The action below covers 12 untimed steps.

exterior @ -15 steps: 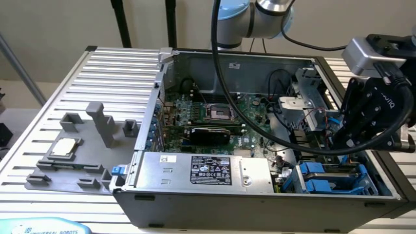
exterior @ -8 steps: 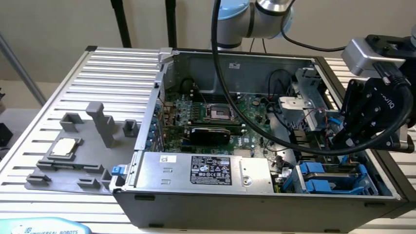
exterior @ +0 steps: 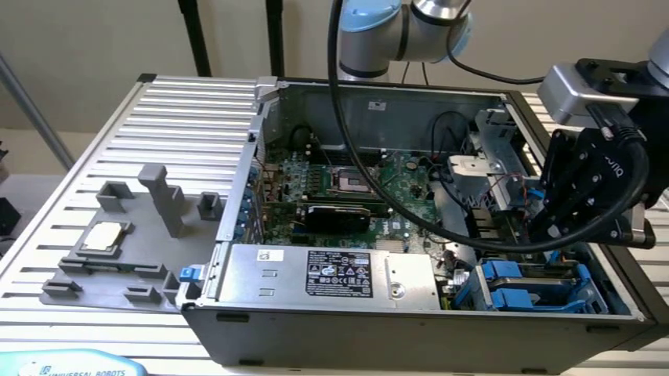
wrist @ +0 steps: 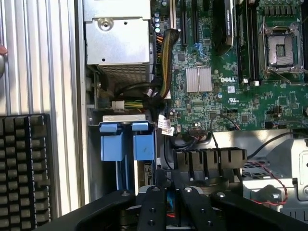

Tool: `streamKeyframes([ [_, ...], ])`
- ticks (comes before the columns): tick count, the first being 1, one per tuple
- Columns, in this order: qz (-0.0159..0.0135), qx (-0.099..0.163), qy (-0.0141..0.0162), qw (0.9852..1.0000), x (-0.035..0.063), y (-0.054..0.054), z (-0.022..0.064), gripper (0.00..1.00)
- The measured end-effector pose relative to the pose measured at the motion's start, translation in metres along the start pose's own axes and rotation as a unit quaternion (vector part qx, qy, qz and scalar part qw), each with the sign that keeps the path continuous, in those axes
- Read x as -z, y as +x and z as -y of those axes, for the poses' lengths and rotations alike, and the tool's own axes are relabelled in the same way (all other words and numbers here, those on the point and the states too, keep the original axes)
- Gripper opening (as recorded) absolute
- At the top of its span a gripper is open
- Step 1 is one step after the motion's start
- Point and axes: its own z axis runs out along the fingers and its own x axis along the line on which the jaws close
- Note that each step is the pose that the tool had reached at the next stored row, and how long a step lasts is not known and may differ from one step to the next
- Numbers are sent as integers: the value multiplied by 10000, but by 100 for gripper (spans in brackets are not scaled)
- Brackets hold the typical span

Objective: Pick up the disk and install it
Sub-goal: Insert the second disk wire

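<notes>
My gripper [exterior: 546,233] hangs low over the drive bay at the exterior view's right end of the open computer case [exterior: 240,196]. In the wrist view the two black fingers [wrist: 153,207] stand close together, and my gripper [wrist: 172,206] is shut on a narrow blue piece with a red mark. This looks like the edge of the disk [wrist: 171,198] in its blue frame. The gripper body hides the remainder of the disk. Right beside the fingers, two blue tabs [wrist: 127,144] stick up from the drive bay [exterior: 522,286].
The silver power supply [exterior: 334,270] lies along the case's front, and the motherboard [exterior: 345,184] is behind it. A black ribbed duct [wrist: 209,161] and loose cables sit close to the fingers. A grey fixture [exterior: 157,204] holding a square chip [exterior: 105,235] stands outside the case. A keyboard [wrist: 24,163] is nearby.
</notes>
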Motion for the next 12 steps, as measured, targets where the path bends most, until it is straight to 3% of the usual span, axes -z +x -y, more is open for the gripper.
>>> streamKeyframes([
  [12,2,28,63,10000,-162,46,6,16],
])
